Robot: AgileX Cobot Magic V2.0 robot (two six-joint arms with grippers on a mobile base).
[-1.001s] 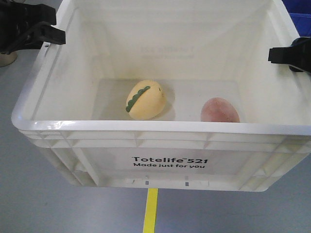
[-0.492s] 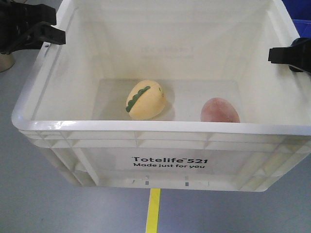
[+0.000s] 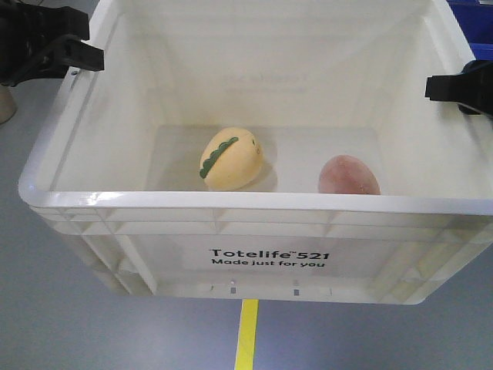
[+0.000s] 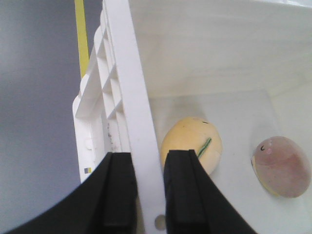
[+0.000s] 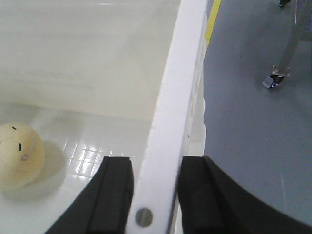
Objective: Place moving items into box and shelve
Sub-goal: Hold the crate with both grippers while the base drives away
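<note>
The white box (image 3: pixel 254 202), printed "Totelife 521", hangs above the grey floor between my two grippers. My left gripper (image 3: pixel 77 58) is shut on its left rim (image 4: pixel 131 87), one finger inside and one outside (image 4: pixel 150 156). My right gripper (image 3: pixel 447 86) is shut on the right rim (image 5: pixel 180 83) in the same way (image 5: pixel 156 163). Both moving items lie on the box bottom. The pale yellow egg with a green stripe (image 3: pixel 231 159) (image 4: pixel 192 144) (image 5: pixel 17 153) is left of centre. The reddish-brown egg (image 3: pixel 349 176) (image 4: pixel 282 165) is to its right, partly behind the near wall.
A yellow floor line (image 3: pixel 246 335) runs under the box toward me. A blue bin (image 3: pixel 474 19) shows past the far right corner. A pale round tub (image 3: pixel 6 104) sits at the left edge. A caster wheel on a metal frame (image 5: pixel 275 78) stands right of the box.
The yellow floor line has slid right and down under the box, and the tub at the left has slipped toward the edge. Box, eggs and both grippers keep their places in the view.
</note>
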